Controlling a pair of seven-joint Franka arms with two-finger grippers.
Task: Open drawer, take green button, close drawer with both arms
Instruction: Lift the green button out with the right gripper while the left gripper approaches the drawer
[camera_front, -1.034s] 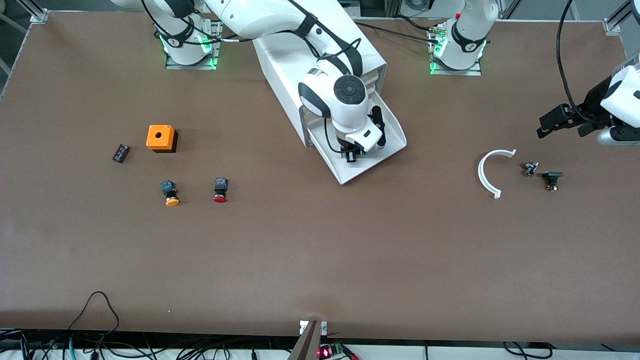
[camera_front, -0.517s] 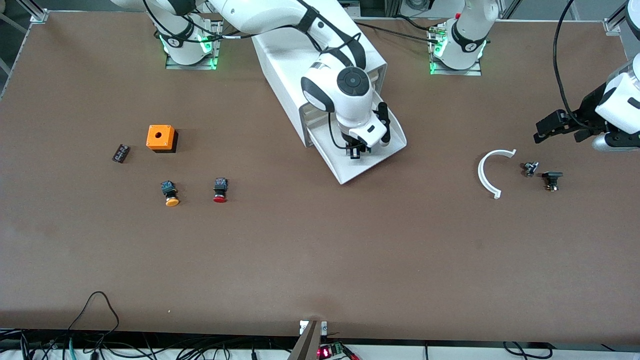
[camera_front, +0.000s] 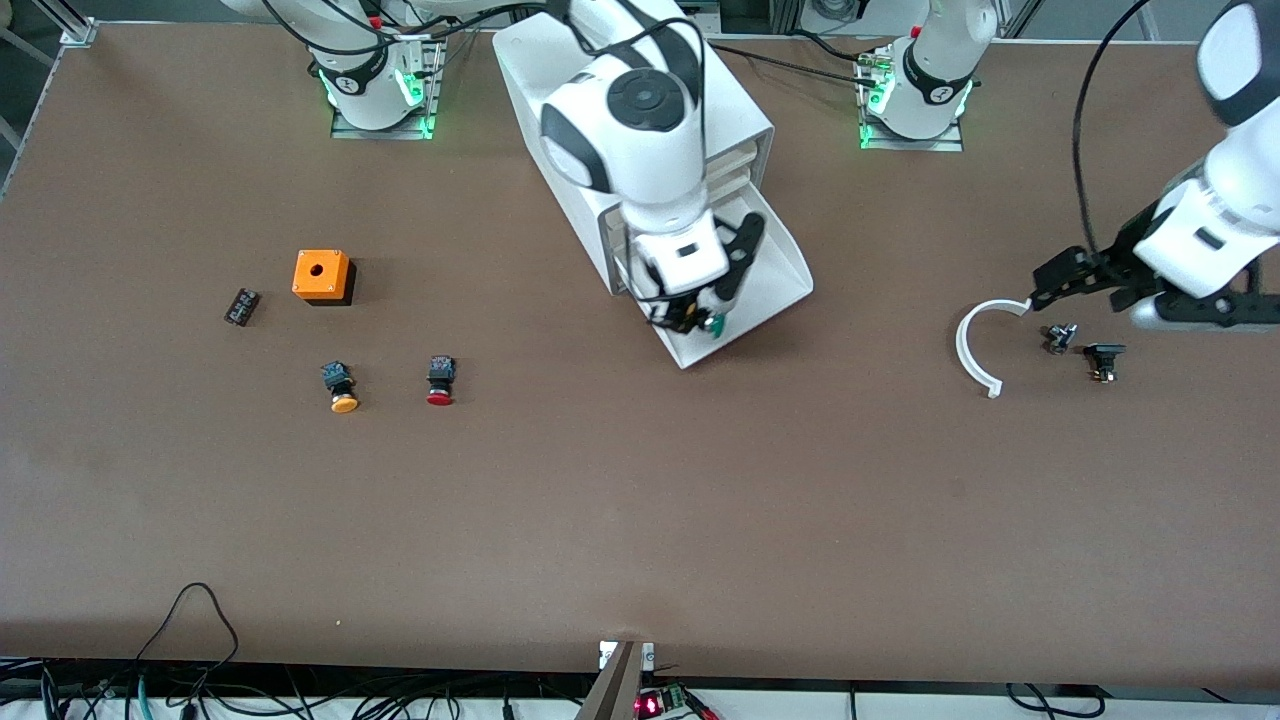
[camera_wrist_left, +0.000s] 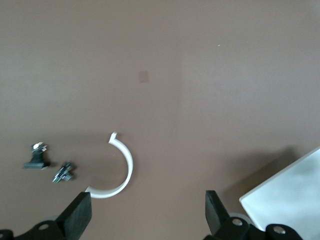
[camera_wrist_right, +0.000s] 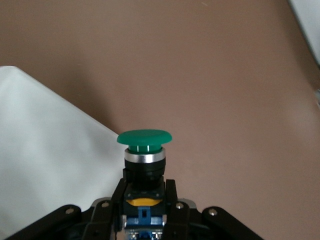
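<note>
The lowest drawer (camera_front: 775, 280) of the white cabinet (camera_front: 560, 110) stands pulled out, a wide white tray; its corner shows in the right wrist view (camera_wrist_right: 45, 150). My right gripper (camera_front: 695, 318) is shut on the green-capped button (camera_front: 714, 325) and holds it above the drawer's open end. In the right wrist view the button (camera_wrist_right: 144, 150) sits between the fingers (camera_wrist_right: 171, 197), green cap pointing away. My left gripper (camera_front: 1050, 278) is open and empty over the table beside a white curved piece (camera_front: 975, 345); in the left wrist view its fingers (camera_wrist_left: 80, 215) stand wide apart.
An orange box (camera_front: 322, 276), a small black part (camera_front: 241, 306), an orange-capped button (camera_front: 341, 387) and a red-capped button (camera_front: 440, 380) lie toward the right arm's end. Two small dark parts (camera_front: 1062, 337) (camera_front: 1104, 358) lie by the curved piece (camera_wrist_left: 117, 167).
My right gripper has risen out of the drawer with the green button in it. My left gripper has moved toward the cabinet, still high above the curved piece.
</note>
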